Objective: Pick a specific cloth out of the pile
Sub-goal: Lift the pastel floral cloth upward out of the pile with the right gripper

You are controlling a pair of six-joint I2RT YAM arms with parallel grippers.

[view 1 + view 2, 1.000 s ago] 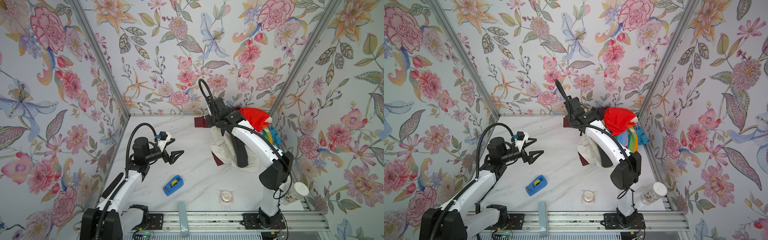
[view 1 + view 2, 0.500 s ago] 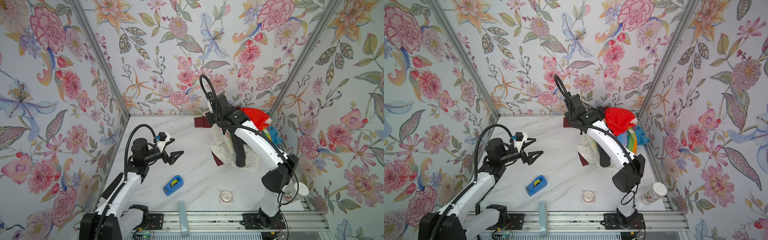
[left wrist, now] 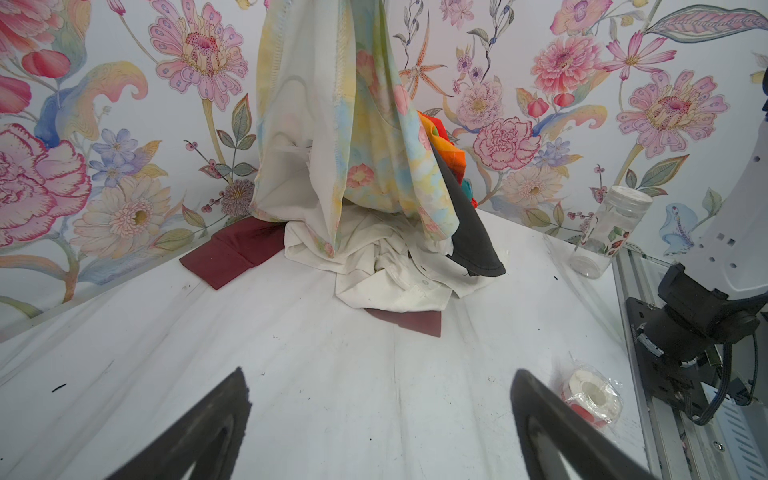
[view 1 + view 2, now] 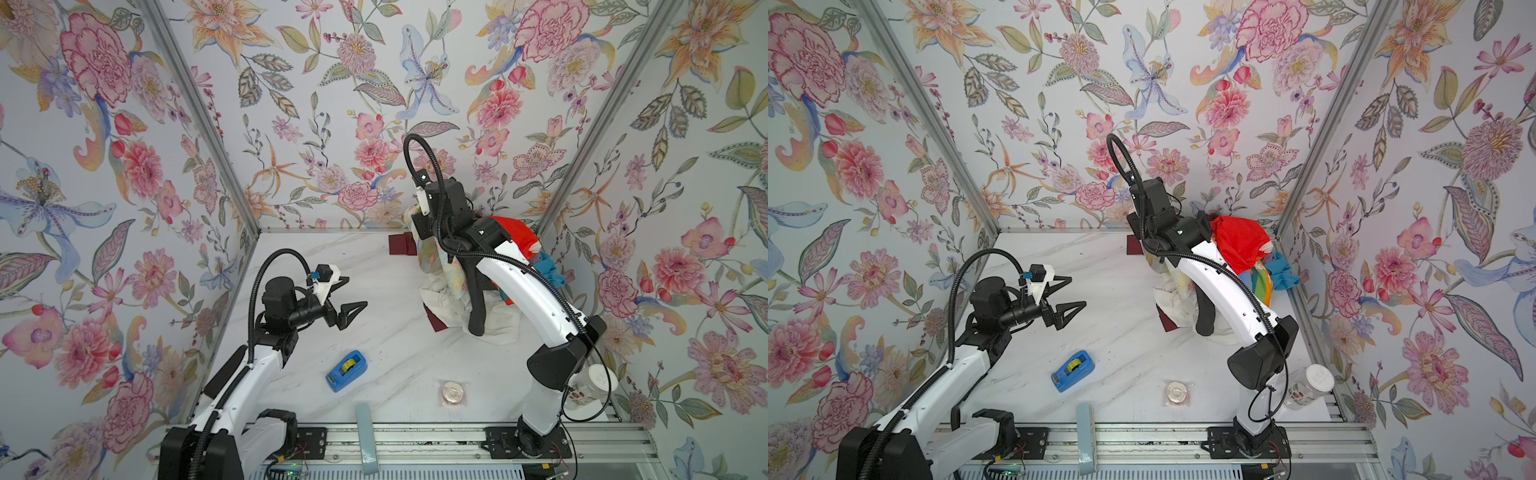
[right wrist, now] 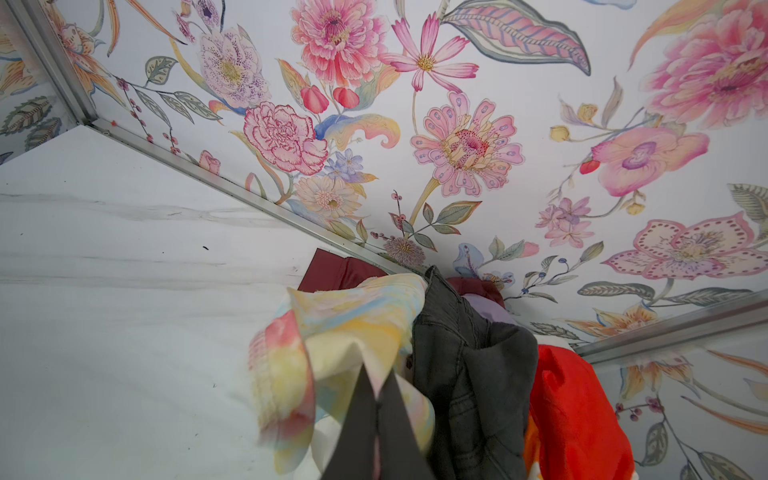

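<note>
The cloth (image 3: 374, 124), a pastel floral sheet with a white reverse, hangs lifted above the pile (image 4: 498, 320) at the back right. It also shows in both top views (image 4: 440, 266) (image 4: 1173, 282). My right gripper (image 5: 376, 386) is shut on its top edge (image 5: 345, 324), close to the back wall. A dark grey cloth (image 5: 469, 365) hangs right beside the cloth. The pile shows a bright red cloth (image 4: 1237, 241), white fabric (image 3: 386, 266) and rainbow stripes. My left gripper (image 4: 349, 297) (image 3: 378, 374) is open and empty over the table's left middle, pointing at the pile.
A blue tape dispenser (image 4: 346, 370) lies front centre. A wrapped tape roll (image 4: 453, 392) lies near the front edge, with a clear jar (image 4: 590, 384) by the right arm's base. A maroon cloth (image 4: 401, 245) lies against the back wall. A pale blue bar (image 4: 365, 436) crosses the front rail.
The right gripper has risen nearly straight up, drawing the floral cloth higher out of the pile. The left arm has hardly moved.
</note>
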